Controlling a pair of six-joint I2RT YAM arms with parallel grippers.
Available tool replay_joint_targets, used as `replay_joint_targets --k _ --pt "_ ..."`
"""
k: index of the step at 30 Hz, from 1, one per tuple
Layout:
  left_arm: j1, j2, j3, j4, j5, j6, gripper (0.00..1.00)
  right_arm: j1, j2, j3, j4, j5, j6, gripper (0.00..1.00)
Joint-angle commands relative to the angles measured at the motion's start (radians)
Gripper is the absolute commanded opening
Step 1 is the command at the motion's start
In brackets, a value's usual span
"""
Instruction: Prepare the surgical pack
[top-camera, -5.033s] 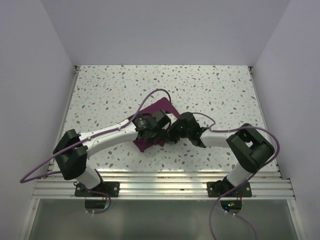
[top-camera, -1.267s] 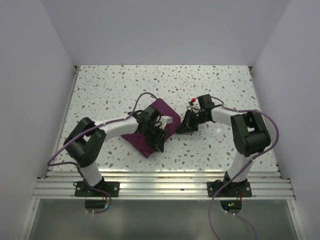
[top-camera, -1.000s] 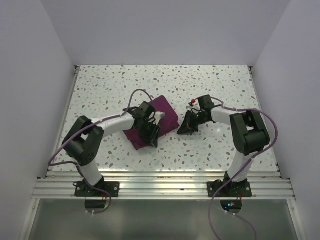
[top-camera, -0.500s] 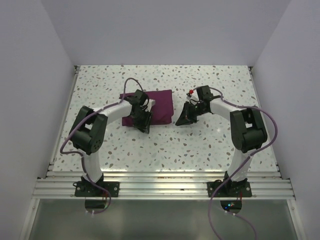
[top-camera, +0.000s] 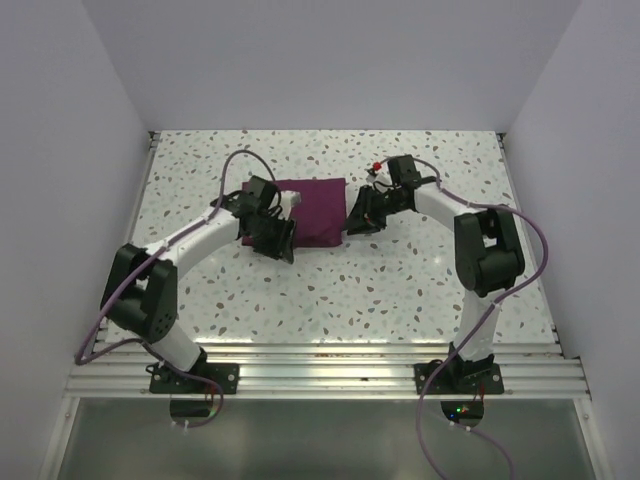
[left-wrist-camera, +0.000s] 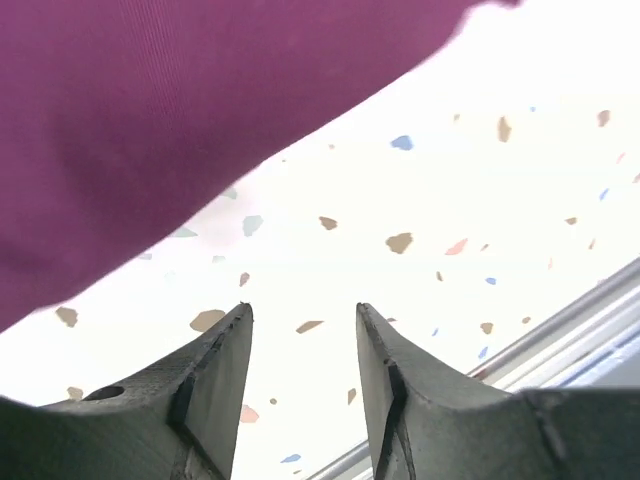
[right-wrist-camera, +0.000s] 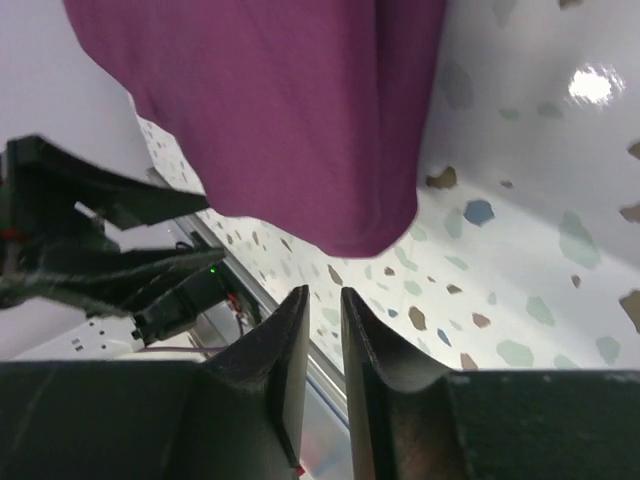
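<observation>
The surgical pack (top-camera: 316, 205) is a plum-purple cloth folded into a squarish bundle, lying flat on the speckled table at mid-depth. My left gripper (top-camera: 281, 240) sits at the bundle's near edge, around its middle. In the left wrist view this gripper (left-wrist-camera: 300, 312) is open and empty, with the cloth (left-wrist-camera: 150, 120) just beyond its tips. My right gripper (top-camera: 356, 216) is at the bundle's right edge. In the right wrist view the right gripper (right-wrist-camera: 322, 293) shows a narrow gap with nothing in it, a little short of the cloth's rounded corner (right-wrist-camera: 290, 110).
White walls close in the speckled table (top-camera: 420, 280) on the left, right and far sides. An aluminium rail (top-camera: 320, 370) runs along the near edge by the arm bases. Purple cables loop over both arms. The left arm (right-wrist-camera: 90, 250) shows in the right wrist view.
The bundle has slid away from the arm bases and turned square to the table. Both grippers have come off the cloth and their jaws have widened.
</observation>
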Motion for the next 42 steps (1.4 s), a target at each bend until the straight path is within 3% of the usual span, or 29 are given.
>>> replay_joint_targets --k 1,7,12,17,20,21,27,31,32,34,36,38,42 --pt "0.015 -0.102 0.051 0.021 0.023 0.001 0.49 0.012 0.025 0.074 0.009 -0.022 0.020 0.37" --pt "0.182 -0.081 0.138 0.024 -0.057 -0.086 0.59 0.014 0.048 0.113 -0.026 0.015 -0.001 0.61" --pt "0.368 -0.052 0.138 0.064 0.001 -0.109 0.61 0.012 0.089 0.139 0.002 0.014 0.017 0.60" --pt "0.423 -0.030 0.135 0.068 0.030 -0.112 0.59 0.014 0.114 0.147 0.008 0.017 0.027 0.48" --pt "0.430 -0.046 0.127 0.076 0.026 -0.116 0.59 0.012 0.123 0.137 0.022 0.021 0.036 0.36" --pt "0.431 -0.049 0.124 0.076 0.027 -0.116 0.59 0.014 0.129 0.134 0.028 0.014 0.040 0.28" --pt "0.445 -0.066 0.098 0.085 0.034 -0.116 0.59 0.014 0.137 0.133 0.043 0.015 0.051 0.08" --pt "0.448 -0.070 0.086 0.087 0.029 -0.117 0.59 0.012 0.128 0.143 -0.009 0.057 0.017 0.05" --pt "0.448 -0.072 0.086 0.087 0.029 -0.117 0.59 0.011 0.126 0.142 -0.018 0.057 0.005 0.07" --pt "0.448 -0.075 0.084 0.085 0.027 -0.117 0.59 0.012 0.123 0.137 -0.018 0.046 0.001 0.22" --pt "0.448 -0.083 0.084 0.084 0.032 -0.117 0.59 0.011 0.114 0.134 -0.031 0.049 -0.001 0.47" --pt "0.448 -0.095 0.081 0.081 0.034 -0.123 0.59 0.011 0.082 0.133 -0.067 0.061 -0.010 0.56" --pt "0.448 -0.151 0.031 0.091 0.043 -0.137 0.61 0.012 -0.004 0.120 -0.165 0.159 -0.052 0.83"
